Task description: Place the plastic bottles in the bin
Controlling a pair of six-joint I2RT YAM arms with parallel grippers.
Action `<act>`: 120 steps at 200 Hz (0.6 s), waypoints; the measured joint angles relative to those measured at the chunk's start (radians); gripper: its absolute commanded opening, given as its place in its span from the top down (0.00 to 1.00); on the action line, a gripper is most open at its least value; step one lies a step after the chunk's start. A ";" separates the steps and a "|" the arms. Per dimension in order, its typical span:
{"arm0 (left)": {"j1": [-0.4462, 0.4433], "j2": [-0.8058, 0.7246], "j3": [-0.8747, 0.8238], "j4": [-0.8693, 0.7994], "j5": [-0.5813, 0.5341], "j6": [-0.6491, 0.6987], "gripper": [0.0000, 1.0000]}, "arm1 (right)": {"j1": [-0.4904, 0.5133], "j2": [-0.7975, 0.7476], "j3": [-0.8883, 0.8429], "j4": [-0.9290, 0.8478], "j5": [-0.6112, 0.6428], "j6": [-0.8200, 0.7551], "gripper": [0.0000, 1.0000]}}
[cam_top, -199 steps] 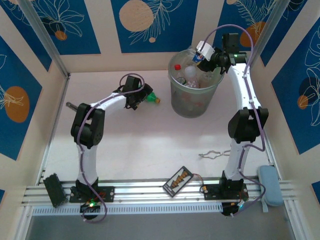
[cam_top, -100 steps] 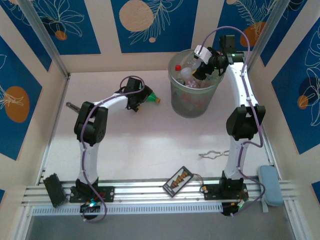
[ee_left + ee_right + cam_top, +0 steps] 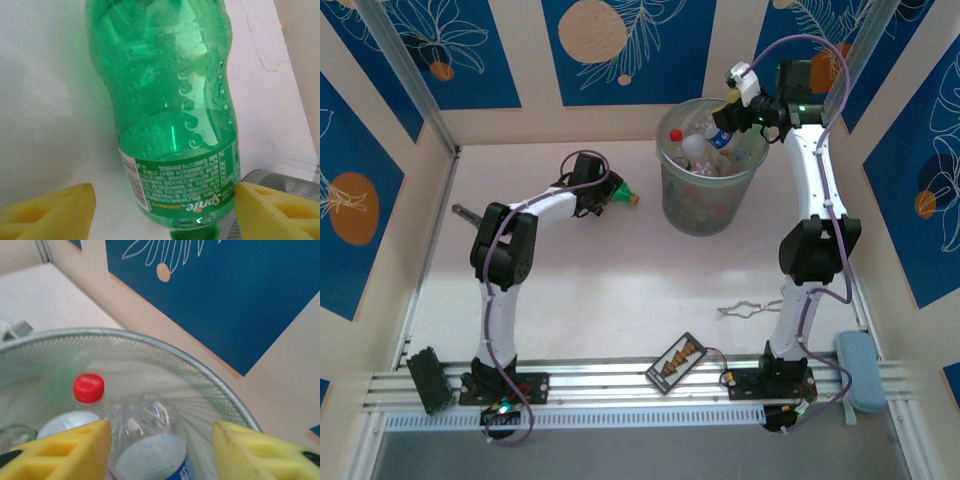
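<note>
The left gripper (image 3: pixel 165 202) has its yellow foam pads (image 3: pixel 47 212) apart, one on each side of a green translucent plastic bottle (image 3: pixel 170 100) that lies on the white table (image 3: pixel 45 90). One pad looks to touch the bottle's side, but a strip of table shows between the bottle and the other pad, so nothing is clamped yet. From above, this gripper (image 3: pixel 601 196) and its bottle (image 3: pixel 620 193) lie well apart from the round translucent grey-green plastic bin (image 3: pixel 705 210), which stands off to the gripper's right.

The right gripper (image 3: pixel 161 440) hangs over that bin (image 3: pixel 200 372) with its pads apart. A clear bottle with a blue label (image 3: pixel 150 450) lies in the bin below them, not held. Just beyond it, inside the bin, stands a clear red-capped bottle (image 3: pixel 88 388).

The step in hand is likely the grasp of the green bottle. The next move calls for closing squarely on its body, lifting it, and carrying it rightward over the rim.

The green label reads "Sprite" in white — upside down from the wrist — beside a barcode. The fine print is too small to read, and so is the blue label.
</note>
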 measured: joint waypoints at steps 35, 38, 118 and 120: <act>0.000 0.000 -0.010 0.029 0.000 -0.006 0.39 | 0.029 0.012 -0.001 0.027 0.007 0.105 0.63; 0.000 0.000 -0.011 0.032 0.000 -0.005 0.41 | 0.033 0.014 -0.002 0.028 0.009 0.113 0.64; 0.002 -0.042 -0.071 0.072 -0.001 -0.006 0.52 | 0.084 0.039 -0.056 0.072 0.006 0.237 0.62; 0.002 -0.043 -0.072 0.071 -0.001 -0.006 0.52 | 0.084 0.039 -0.056 0.072 0.007 0.243 0.61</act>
